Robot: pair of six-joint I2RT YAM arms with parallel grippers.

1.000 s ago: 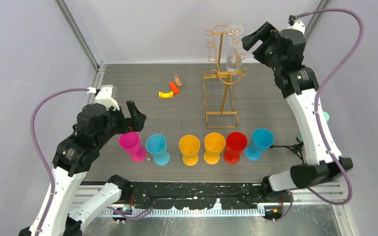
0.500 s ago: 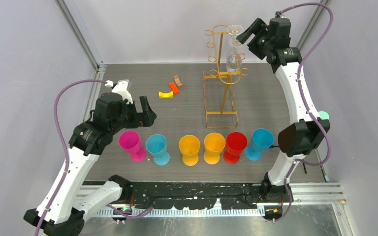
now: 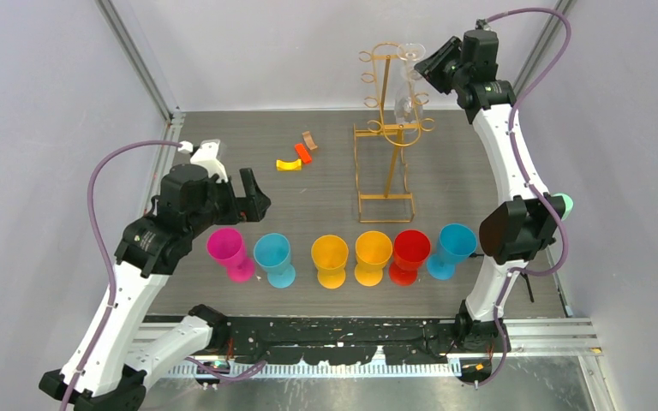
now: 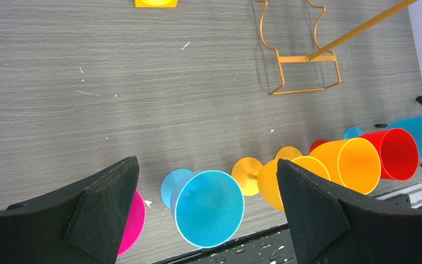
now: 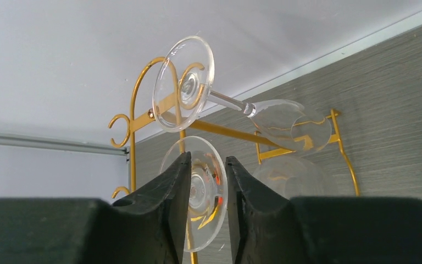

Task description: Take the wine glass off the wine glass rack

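Checking overhead: found wine glass point(image 3: 404, 107) hung on rack point(image 3: 391, 130) at far side of worktop point(image 3: 223, 145), right pincer point(image 3: 433, 67) raised beside it. Left wrist: found left pincer point(image 4: 206, 164) spread wide above cups point(image 4: 209, 206), idle. Right wrist: found fingers point(image 5: 170, 187) narrowed around glass foot; cannot tell whether pinching. Lifting off not begun.

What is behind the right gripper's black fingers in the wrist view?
The round foot of a clear wine glass hanging on the gold wire rack; the fingers cover its sides.
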